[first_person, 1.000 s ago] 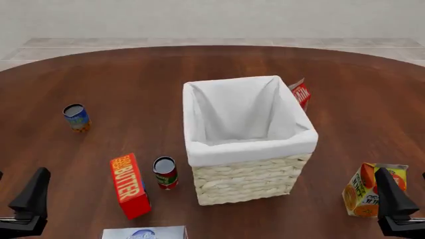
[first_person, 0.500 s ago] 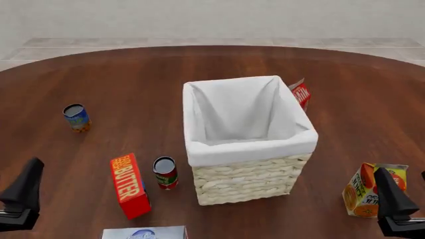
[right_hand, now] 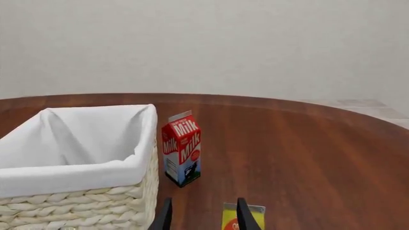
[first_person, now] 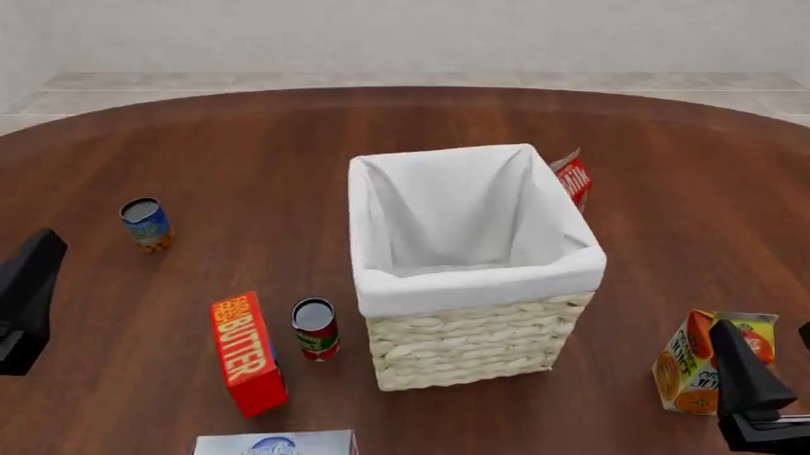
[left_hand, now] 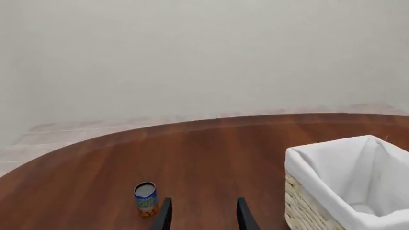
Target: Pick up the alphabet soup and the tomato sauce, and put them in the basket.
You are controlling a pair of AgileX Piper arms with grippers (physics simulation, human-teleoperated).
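Note:
The alphabet soup [first_person: 146, 224] stands upright at the table's left; it also shows in the left wrist view [left_hand: 145, 198], just beyond one fingertip. The tomato sauce [first_person: 315, 329] stands upright between a butter box and the basket [first_person: 481, 281], the tall cream wicker one with white lining in the middle. The basket also shows in the left wrist view [left_hand: 332, 191] and the right wrist view [right_hand: 76, 172]. My left gripper [first_person: 46, 245] is open and empty near the left edge, short of the soup [left_hand: 203, 216]. My right gripper [first_person: 731, 334] is open and empty at the front right [right_hand: 203, 216].
A red butter box [first_person: 245, 351] stands left of the tomato sauce. A blue-and-white box [first_person: 276, 443] lies at the front edge. An orange juice carton [first_person: 690, 365] stands by my right gripper [right_hand: 229, 220]. A milk carton [first_person: 576, 178] stands behind the basket [right_hand: 181, 148].
My left gripper has moved forward and a little outward, toward the alphabet soup's side. The right gripper has barely shifted. No object has moved.

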